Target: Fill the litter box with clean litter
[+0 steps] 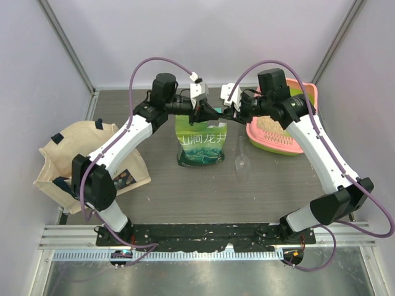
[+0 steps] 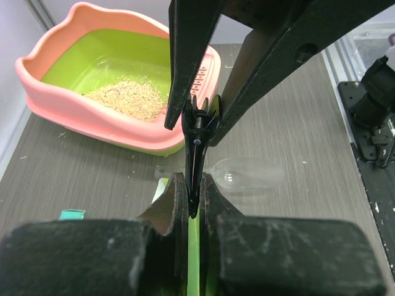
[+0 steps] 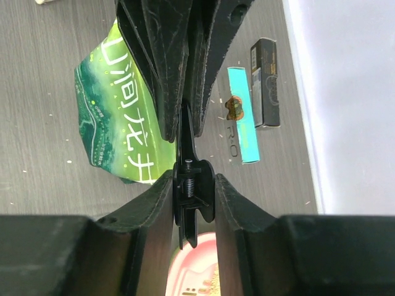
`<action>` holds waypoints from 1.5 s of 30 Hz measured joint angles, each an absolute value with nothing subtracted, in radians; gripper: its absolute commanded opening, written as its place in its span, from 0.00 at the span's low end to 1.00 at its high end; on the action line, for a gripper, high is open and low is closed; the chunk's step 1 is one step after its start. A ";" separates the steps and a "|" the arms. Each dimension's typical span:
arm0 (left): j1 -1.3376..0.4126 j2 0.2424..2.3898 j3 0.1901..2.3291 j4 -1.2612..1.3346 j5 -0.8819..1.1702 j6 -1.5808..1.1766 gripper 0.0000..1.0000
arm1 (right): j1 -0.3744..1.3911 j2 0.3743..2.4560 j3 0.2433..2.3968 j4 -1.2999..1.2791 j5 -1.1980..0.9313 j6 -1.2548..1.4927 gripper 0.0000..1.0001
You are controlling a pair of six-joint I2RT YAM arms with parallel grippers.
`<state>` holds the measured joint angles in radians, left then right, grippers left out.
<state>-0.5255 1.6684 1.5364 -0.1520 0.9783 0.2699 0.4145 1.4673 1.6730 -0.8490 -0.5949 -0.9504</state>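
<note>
Item: black clip (image 2: 196, 132) above green bag (image 1: 200, 145), axis L–R. L gripper: jaws pinching clip. R gripper: jaws opening around clip, opposite end. Target: litter box (image 1: 311, 92), far-right bench corner, R of jaws, nearer R arm; clean litter (image 1: 270, 125) patch inside.

Grey wood-grain table (image 1: 185, 191) — pale walls (image 1: 203, 37)

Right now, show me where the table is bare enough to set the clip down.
Bare: the near strip of table between the bag and the arm bases, from the tote across to the right arm. Crowded: the far middle, where the left gripper clamps the clip above the bag and the right gripper opens around it, with the scoop and litter box to its right.
</note>
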 measured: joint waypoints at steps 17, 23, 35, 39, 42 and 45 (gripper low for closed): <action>-0.516 1.657 1.528 -0.244 0.984 0.454 0.00 | 0.385 1.585 1.779 -1.006 -0.744 -0.839 0.50; -0.516 1.657 1.525 -0.244 0.984 0.454 0.00 | 0.384 1.585 1.779 -1.003 -0.743 -0.836 0.46; -0.515 1.657 1.525 -0.249 0.987 0.448 0.41 | 0.382 1.587 1.786 -1.001 -0.748 -0.842 0.06; -0.516 1.655 1.523 -0.245 0.968 0.453 0.48 | 0.382 1.591 1.802 -1.014 -0.757 -0.838 0.02; -0.515 1.654 1.515 -0.245 0.957 0.453 0.53 | 0.382 1.591 1.808 -1.020 -0.762 -0.835 0.02; -0.515 1.653 1.509 -0.244 0.937 0.452 0.57 | 0.382 1.593 1.814 -1.028 -0.762 -0.834 0.02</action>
<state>-0.5148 1.6527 1.5093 -0.2443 0.9371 0.4519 0.3820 1.5929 1.8137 -1.0279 -0.7616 -0.8345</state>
